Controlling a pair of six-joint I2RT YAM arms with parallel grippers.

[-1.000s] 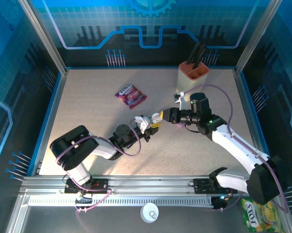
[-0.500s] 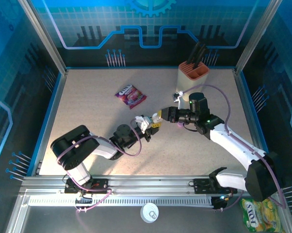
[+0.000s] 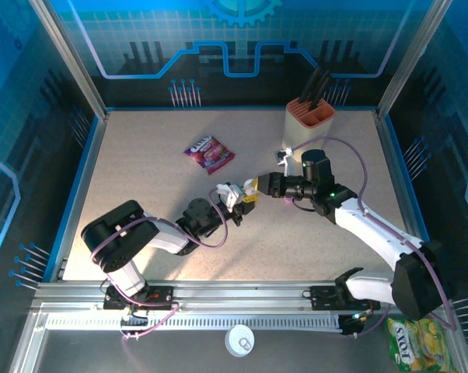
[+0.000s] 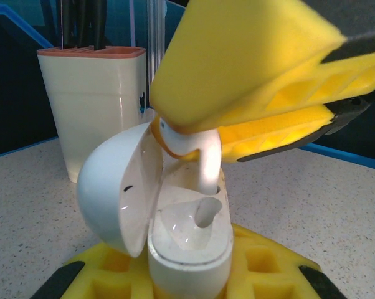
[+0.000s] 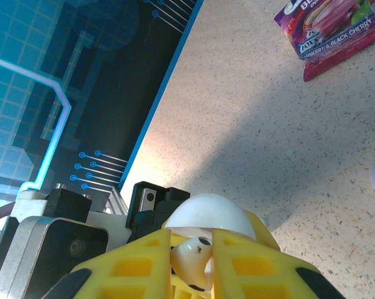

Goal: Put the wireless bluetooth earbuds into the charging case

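A white charging case with its lid swung open stands upright between the yellow pads of my left gripper, which is shut on it. My right gripper is shut on a white earbud; in the left wrist view the earbud's stem points down into the case's far socket, its tip at the socket mouth. The near socket looks hollow. From above, the case sits mid-table where the left gripper and the right gripper meet.
A cream knife block with an orange top stands at the back right. A purple snack packet lies at the back centre. The small white piece beside the block is part of my right arm. A yellow packet lies off the table, bottom right.
The right arm has edged left towards the left gripper, bringing the earbud closer over the open case. The left arm has stayed put.
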